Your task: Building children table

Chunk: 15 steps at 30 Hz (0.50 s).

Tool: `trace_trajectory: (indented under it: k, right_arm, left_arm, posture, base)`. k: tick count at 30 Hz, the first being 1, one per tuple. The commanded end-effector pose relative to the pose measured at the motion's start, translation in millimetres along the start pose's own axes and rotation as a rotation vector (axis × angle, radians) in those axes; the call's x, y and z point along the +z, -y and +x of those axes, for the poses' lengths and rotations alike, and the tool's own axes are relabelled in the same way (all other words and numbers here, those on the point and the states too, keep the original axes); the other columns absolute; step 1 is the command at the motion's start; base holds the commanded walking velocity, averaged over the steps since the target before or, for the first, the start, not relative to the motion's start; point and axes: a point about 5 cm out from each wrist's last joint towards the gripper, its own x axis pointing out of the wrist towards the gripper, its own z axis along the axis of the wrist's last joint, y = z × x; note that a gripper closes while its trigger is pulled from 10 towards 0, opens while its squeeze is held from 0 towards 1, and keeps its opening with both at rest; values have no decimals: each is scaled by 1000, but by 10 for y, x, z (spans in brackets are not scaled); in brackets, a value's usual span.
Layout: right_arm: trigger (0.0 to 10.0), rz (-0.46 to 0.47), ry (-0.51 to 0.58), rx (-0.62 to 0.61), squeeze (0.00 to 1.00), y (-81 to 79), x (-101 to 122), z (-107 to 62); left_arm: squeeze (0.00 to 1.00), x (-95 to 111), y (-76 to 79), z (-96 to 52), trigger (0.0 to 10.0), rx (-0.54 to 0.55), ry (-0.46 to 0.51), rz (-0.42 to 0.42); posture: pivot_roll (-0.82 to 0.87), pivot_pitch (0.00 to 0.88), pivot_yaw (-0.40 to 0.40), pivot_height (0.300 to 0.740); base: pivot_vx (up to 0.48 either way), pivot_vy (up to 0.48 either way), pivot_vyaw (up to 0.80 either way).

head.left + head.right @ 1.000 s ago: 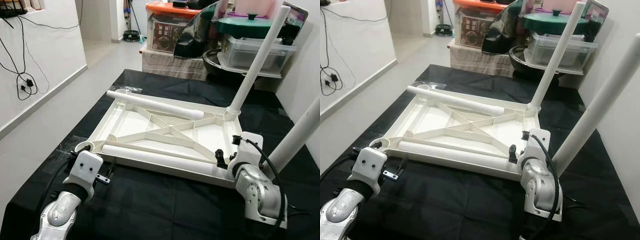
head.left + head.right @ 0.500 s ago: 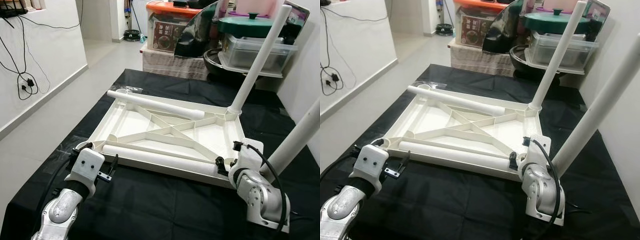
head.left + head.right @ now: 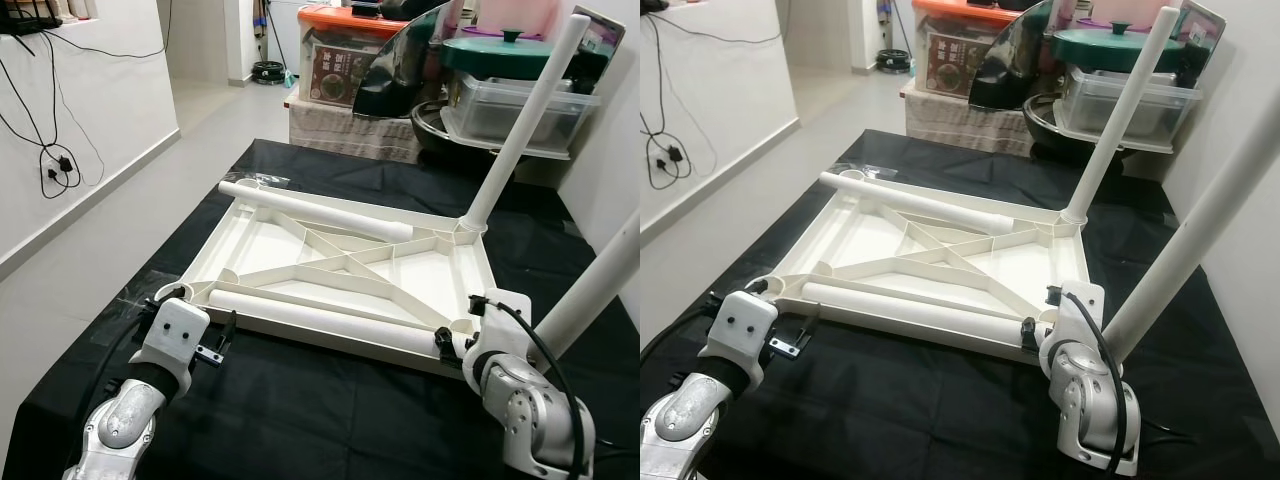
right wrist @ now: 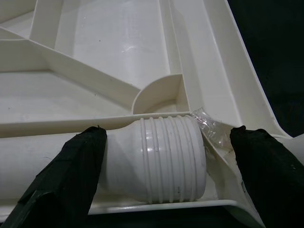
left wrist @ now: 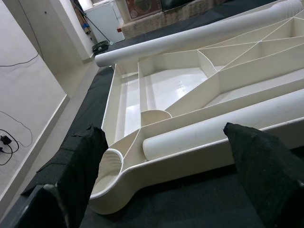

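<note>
Since 1 s ago, right arm has dropped back and down toward the robot; its wrist housing sat against the tabletop's near right edge beside the mounted leg, now it's lower and nearer the camera. Left arm has barely shifted.

Upturned white tabletop (image 3: 245, 250) lies ribs-up on black cloth (image 3: 330, 410). Two legs already stand in sockets: far right leg (image 3: 520, 115) and near right leg (image 3: 600, 280). Two loose legs lie inside the frame: near leg (image 3: 320, 315) along the front edge, far leg (image 3: 315, 208) along the back.

Right gripper (image 4: 166, 175) has fingers (image 4: 71, 185) spread wide, straddling the near leg's threaded end (image 4: 171, 156), not touching it. A scrap of clear plastic (image 4: 211, 128) sits just beside the thread. Left gripper (image 5: 161, 156) is also spread wide, holding nothing, facing the near left corner socket (image 5: 107, 171) and the leg's plain end.

Risks, as I judge them: closing on the ribbed thread gives poor grip, so the leg could roll or slip. Plastic scrap could get dragged into a socket and jam the thread. Swinging a long leg up could hit the near right leg or the clutter behind.
</note>
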Motion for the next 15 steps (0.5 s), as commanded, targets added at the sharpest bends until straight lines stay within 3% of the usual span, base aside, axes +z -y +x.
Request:
trace_trajectory:
  k: [1, 3, 5, 9, 15]
  right_arm:
    - [10000, 5, -88, -55, 0, 128, -151, 45]
    - [10000, 9, -97, -50, 0, 121, -161, 51]
    - [10000, 68, -121, 15, 0, 20, -183, 93]
    - [10000, 93, -179, 112, 0, -111, -243, 137]
    - [10000, 218, -368, 253, 0, -241, -425, 89]
  left_arm:
    - [0, -45, 35, -2, 10000, -10, -14, 0]
    - [0, -45, 38, 1, 10000, -11, -14, 0]
    - [0, -43, 37, 10, 10000, -11, -13, 1]
    - [0, -47, 25, 9, 10000, -8, -14, 3]
    - [0, -67, -18, -29, 10000, 5, -27, 11]
  posture:
    - [-61, 0, -98, 740]
    - [-61, 0, -98, 740]
    - [-57, 0, -98, 740]
    - [-49, 0, -99, 740]
    - [-40, 0, -105, 740]
  base:
    - [0, 0, 0]
    - [0, 0, 0]
    - [0, 0, 0]
    - [0, 0, 0]
    - [0, 0, 0]
